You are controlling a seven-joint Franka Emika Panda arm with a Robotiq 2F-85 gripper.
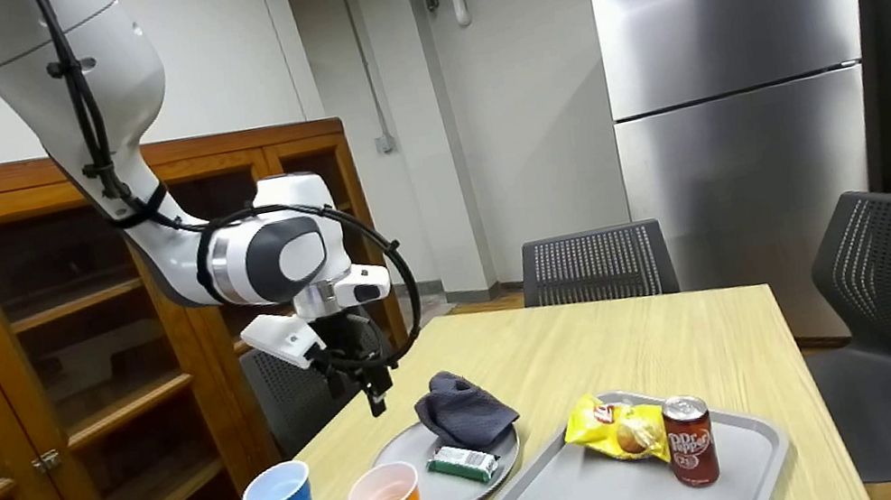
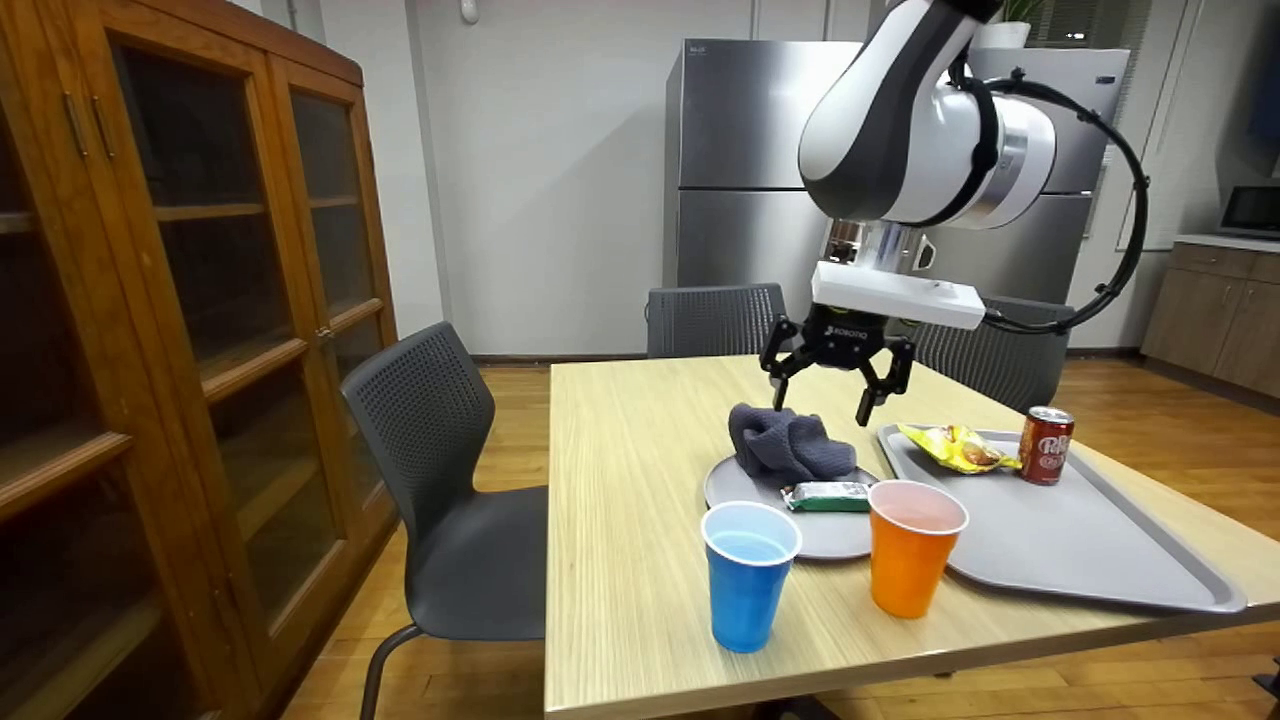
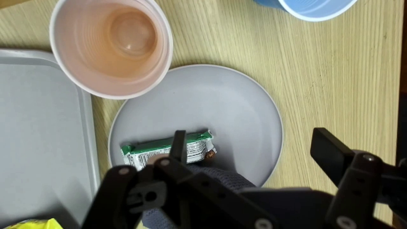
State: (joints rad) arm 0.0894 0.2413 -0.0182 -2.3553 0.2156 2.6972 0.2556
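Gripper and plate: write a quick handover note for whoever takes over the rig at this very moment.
Gripper: open and empty, in the air close to the plate.
Things: dark cloth and wrapped bar on the plate; orange cup and blue cup upright nearby; tray alongside.
Done: dark cloth and wrapped bar are on the plate; yellow packet and Dr Pepper can on the tray.
Left: nothing is held, so any grasp is yet to be made.
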